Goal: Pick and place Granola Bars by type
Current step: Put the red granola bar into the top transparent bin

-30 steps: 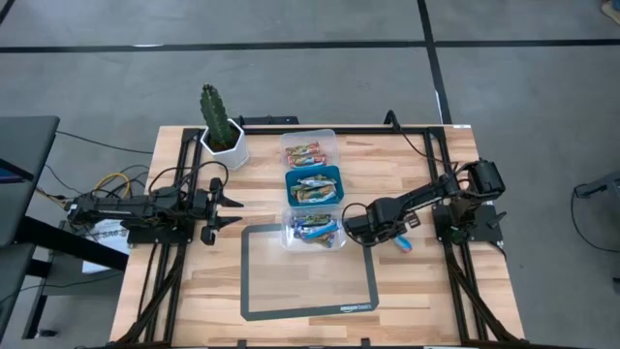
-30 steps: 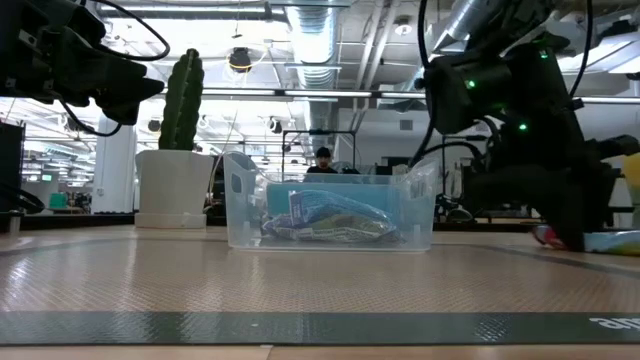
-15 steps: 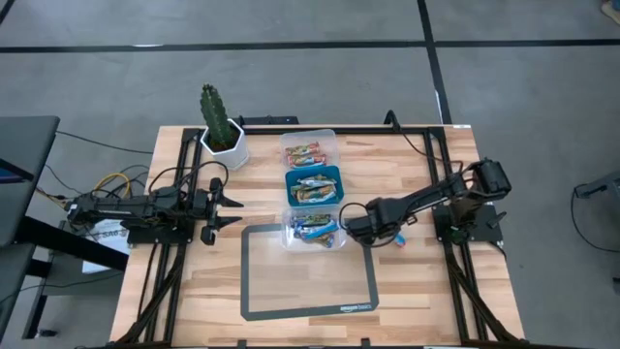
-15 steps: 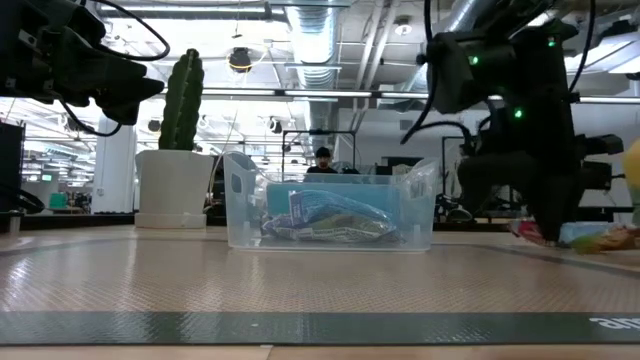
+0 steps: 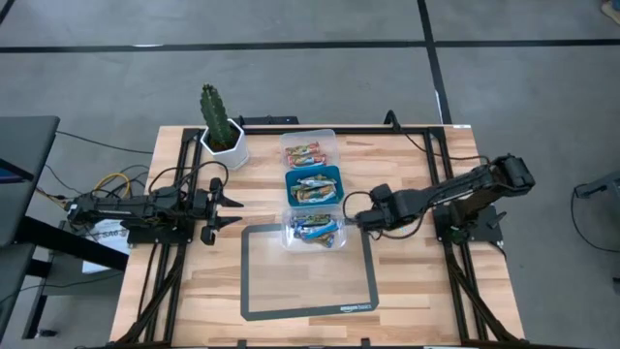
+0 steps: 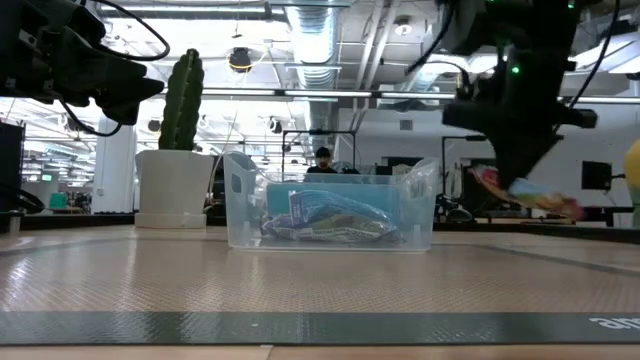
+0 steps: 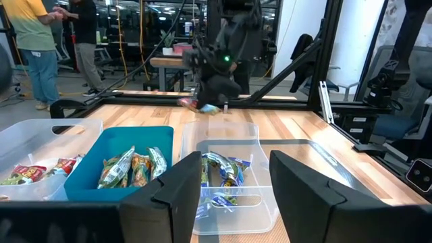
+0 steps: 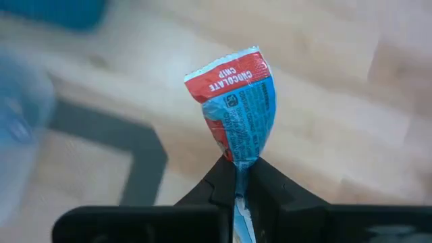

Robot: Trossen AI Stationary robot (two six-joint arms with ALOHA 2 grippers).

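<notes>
My right gripper (image 8: 236, 177) is shut on a blue granola bar (image 8: 241, 111) with a red end. In the high view it hovers (image 5: 361, 219) just right of the near clear tub (image 5: 315, 230), which holds blue bars. The middle blue tub (image 5: 313, 186) holds brown-gold bars. The far clear tub (image 5: 308, 150) holds red-and-green bars. In the low view the held bar (image 6: 530, 195) is above the table. My left gripper (image 5: 235, 210) waits open at the table's left side. My right gripper pinches the blue bar around its middle between its two fingers. The red-ended part of the bar sticks out beyond the fingertips. In the low view the bar (image 6: 530, 195) hangs tilted below the gripper, lifted clear of the table.
A cactus in a white pot (image 5: 221, 131) stands at the far left of the table. A dark-bordered mat (image 5: 308, 271) lies near the tubs on the near side. Black frame rails (image 5: 455, 262) run along both sides. A person (image 6: 322, 158) shows in the room behind.
My right gripper has lifted the blue bar off the table to the right of the mat. It has carried the bar up and toward the table's left, closer to the near clear tub. The bar now hangs clear of the table.
</notes>
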